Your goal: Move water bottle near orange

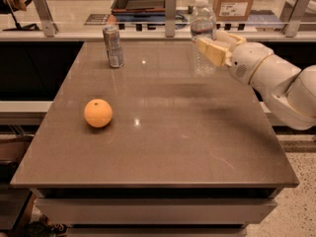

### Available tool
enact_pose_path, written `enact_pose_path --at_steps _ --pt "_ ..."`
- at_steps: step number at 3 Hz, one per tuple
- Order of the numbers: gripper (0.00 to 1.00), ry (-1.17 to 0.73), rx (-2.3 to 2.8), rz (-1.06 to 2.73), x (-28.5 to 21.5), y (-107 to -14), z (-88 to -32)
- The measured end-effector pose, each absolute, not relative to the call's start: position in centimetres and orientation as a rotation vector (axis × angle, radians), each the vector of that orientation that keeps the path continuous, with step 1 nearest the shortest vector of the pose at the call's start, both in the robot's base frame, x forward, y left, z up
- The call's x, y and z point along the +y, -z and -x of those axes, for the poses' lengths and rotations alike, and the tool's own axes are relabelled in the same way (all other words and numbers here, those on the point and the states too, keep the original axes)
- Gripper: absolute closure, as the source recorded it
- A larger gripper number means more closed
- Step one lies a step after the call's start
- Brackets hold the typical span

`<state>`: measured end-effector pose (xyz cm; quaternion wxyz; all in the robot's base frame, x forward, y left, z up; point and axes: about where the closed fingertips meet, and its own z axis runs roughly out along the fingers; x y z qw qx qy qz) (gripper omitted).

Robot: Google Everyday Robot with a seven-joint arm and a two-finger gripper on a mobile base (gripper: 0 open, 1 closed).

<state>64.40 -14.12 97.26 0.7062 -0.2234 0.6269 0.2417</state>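
Writing on the water bottle (202, 26) cannot be read in the camera view, nor on the silver can (113, 46) or the sticker of the cardboard box (236, 1) behind. The bottle is held upright, cap up, long axis vertical, over the desk's (173, 132) far right, well apart from the orange (98, 113) at near left. The pincer (203, 48) reaches in from the right, pinching the bottle's middle. One bottle, one orange, one can

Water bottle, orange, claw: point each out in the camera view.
water bottle (203, 19), camera view, clear shoulder just below the white cap.
orange (98, 113), camera view, middle of the fruit.
claw (211, 47), camera view, upper right, midway between its fingertips, clamped on the water bottle.
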Motion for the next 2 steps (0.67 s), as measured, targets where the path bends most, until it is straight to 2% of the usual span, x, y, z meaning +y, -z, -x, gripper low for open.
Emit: enact_pose_path --at_steps 2 --pt "1.0 -0.535 1.352 0.491 -7.1 -97.2 -56.7"
